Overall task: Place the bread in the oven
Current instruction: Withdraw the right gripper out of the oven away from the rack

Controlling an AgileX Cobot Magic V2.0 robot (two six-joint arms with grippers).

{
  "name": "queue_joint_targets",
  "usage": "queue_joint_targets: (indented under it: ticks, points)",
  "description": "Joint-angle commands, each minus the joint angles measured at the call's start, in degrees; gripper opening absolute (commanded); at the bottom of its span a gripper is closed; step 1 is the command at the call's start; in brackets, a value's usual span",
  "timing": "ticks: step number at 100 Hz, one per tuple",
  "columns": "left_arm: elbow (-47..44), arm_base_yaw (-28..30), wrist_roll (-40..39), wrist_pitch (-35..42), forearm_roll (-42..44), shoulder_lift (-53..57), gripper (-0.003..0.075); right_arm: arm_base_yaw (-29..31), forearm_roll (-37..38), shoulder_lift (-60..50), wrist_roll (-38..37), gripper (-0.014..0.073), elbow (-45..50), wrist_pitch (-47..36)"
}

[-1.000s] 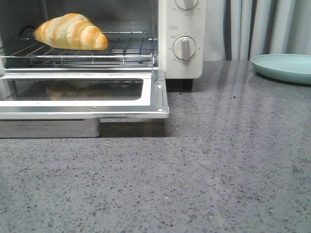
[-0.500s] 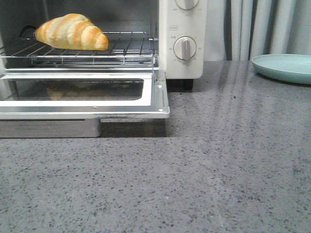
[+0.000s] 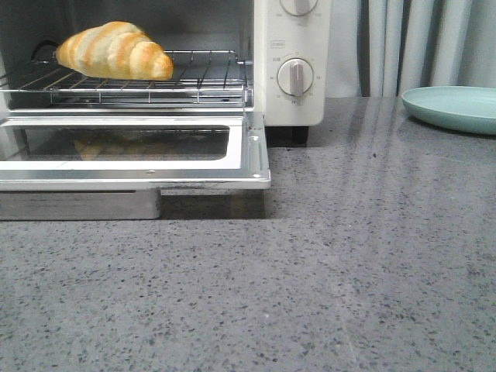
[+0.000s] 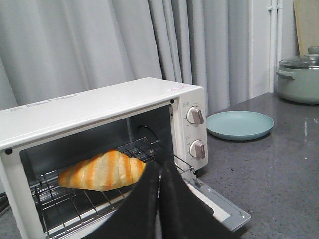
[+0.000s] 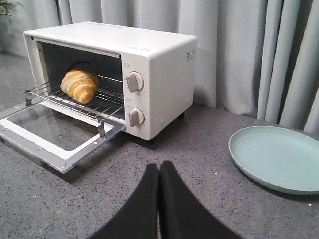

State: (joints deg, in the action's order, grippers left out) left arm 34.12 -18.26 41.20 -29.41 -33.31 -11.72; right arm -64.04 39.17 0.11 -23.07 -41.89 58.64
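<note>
The bread, a golden-orange croissant with cream stripes, lies on the wire rack inside the white oven. The oven's glass door hangs open and flat. The bread also shows in the left wrist view and the right wrist view. My left gripper is shut and empty, pulled back in front of the oven mouth. My right gripper is shut and empty over the counter, apart from the oven. Neither gripper shows in the front view.
A pale green plate sits on the grey speckled counter right of the oven, also in the right wrist view. A green lidded pot stands further off. Grey curtains hang behind.
</note>
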Motion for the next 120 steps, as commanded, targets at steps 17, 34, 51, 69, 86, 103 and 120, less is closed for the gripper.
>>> queue_joint_targets:
  ticks: [17,34,51,69,86,103,120]
  points:
    - [1.28,0.06,-0.46,3.31,-1.93,-0.78,-0.0021,0.14,2.58,1.59,0.10,-0.0069,-0.91,-4.41]
    - [-0.64,0.06,-0.46,3.71,-2.08,-0.78,-0.0021,0.14,2.58,1.59,0.10,-0.0069,-0.91,-4.41]
    - [-2.07,0.06,-0.46,5.31,-1.34,-0.28,-0.0021,0.14,2.58,1.59,0.10,-0.0069,-0.91,-4.41]
    - [-8.70,2.93,-5.91,17.00,14.50,-0.28,-0.0021,0.14,2.58,1.59,0.10,-0.0069,-0.91,-4.41]
    - [-18.44,5.85,-22.08,29.41,27.74,0.53,-0.0021,0.14,2.58,1.59,0.10,-0.0069,-0.91,-4.41]
    - [-25.11,6.01,-24.58,29.94,28.08,5.14,-0.0021,0.14,2.58,1.59,0.10,-0.0069,-0.91,-4.41]
    - [-28.90,6.07,-28.34,27.97,29.26,9.78,-0.0021,0.14,2.58,1.59,0.10,-0.0069,-0.91,-4.41]
